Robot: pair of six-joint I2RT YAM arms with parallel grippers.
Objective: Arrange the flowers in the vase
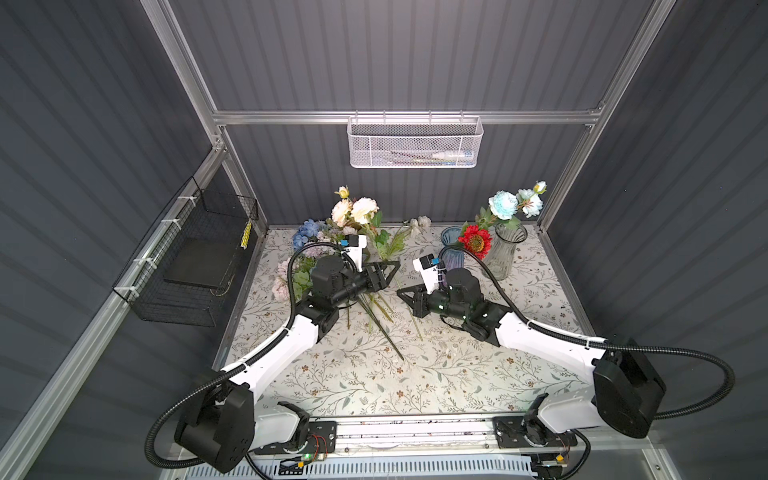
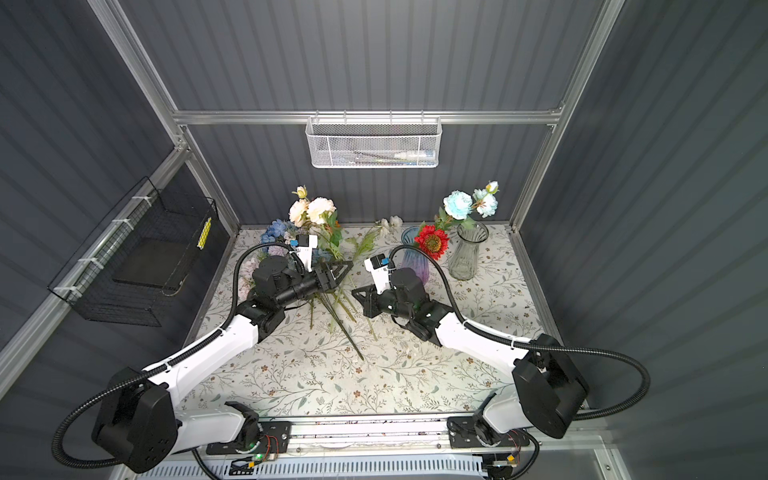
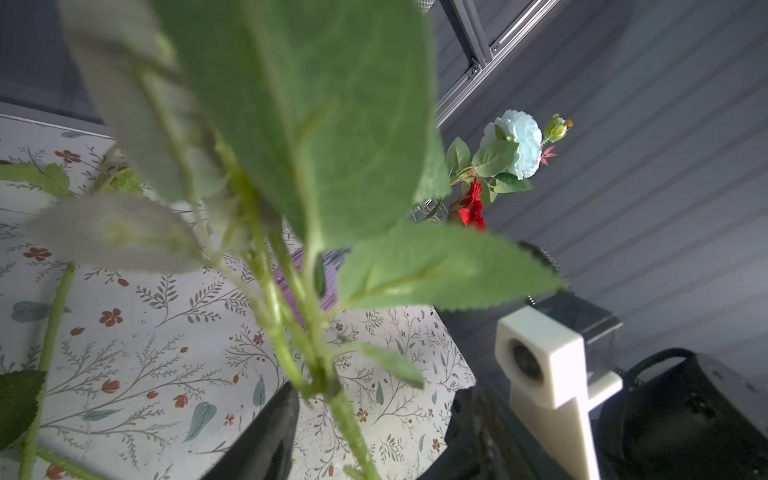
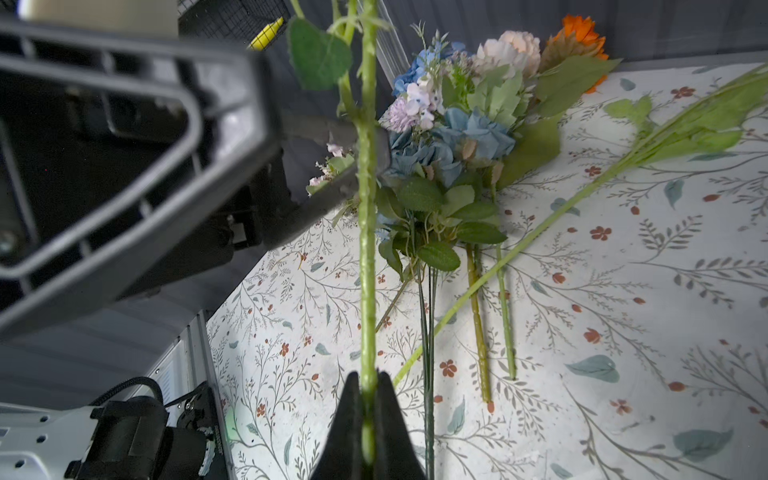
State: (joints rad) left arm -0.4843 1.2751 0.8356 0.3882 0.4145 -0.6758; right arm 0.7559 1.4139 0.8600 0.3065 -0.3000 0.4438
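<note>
Over the middle of the patterned table (image 1: 415,374), my right claw (image 4: 365,386) was pressed together on a leafy green stem (image 4: 365,270), pinching it and holding it clear of the cloth. My left claw (image 4: 368,151) sat higher on that same stem with a finger on each side; I could not tell whether they gripped it or merely flanked it. Most of the flowers (image 4: 457,137) lay heaped at the far left of the table. At the far right, pale blue blooms (image 1: 503,204) stood in a clear vase (image 1: 505,253). A red bloom (image 1: 475,241) showed between that and a blue-purple vase (image 1: 451,249).
</note>
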